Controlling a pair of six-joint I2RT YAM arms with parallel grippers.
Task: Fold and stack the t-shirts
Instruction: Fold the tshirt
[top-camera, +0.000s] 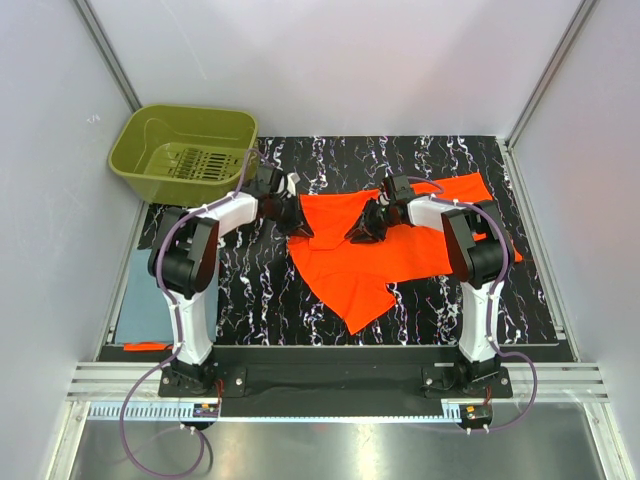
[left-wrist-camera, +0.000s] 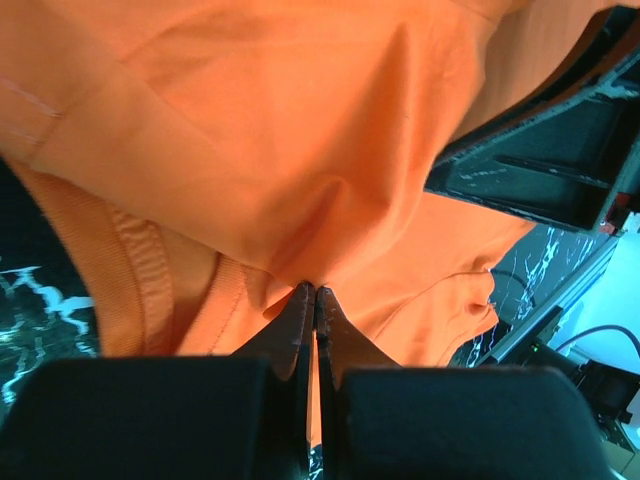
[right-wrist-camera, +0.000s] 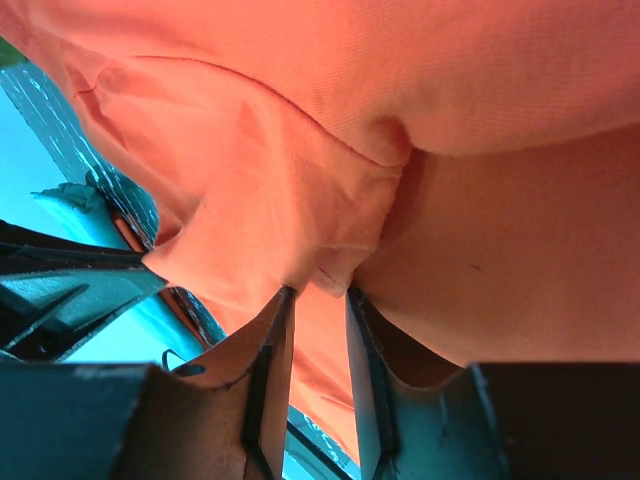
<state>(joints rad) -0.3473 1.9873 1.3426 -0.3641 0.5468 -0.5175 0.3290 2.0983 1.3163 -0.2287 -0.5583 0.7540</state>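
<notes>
A bright orange t-shirt (top-camera: 375, 250) lies crumpled across the middle of the black marbled mat (top-camera: 250, 290). My left gripper (top-camera: 297, 225) sits at the shirt's left edge. In the left wrist view its jaws (left-wrist-camera: 316, 290) are pressed together on a pucker of the orange cloth (left-wrist-camera: 300, 150). My right gripper (top-camera: 362, 232) rests on the shirt's middle. In the right wrist view its jaws (right-wrist-camera: 320, 292) stand a little apart, with a fold of the orange cloth (right-wrist-camera: 300, 200) bunched at their tips. A dusty blue-grey t-shirt (top-camera: 150, 295) lies as a flat folded rectangle at the table's left side.
An olive-green plastic basket (top-camera: 150, 120) stands at the back left corner, just behind the left arm. A small strip of orange (top-camera: 146, 346) shows at the near edge of the blue-grey shirt. White walls close in on three sides.
</notes>
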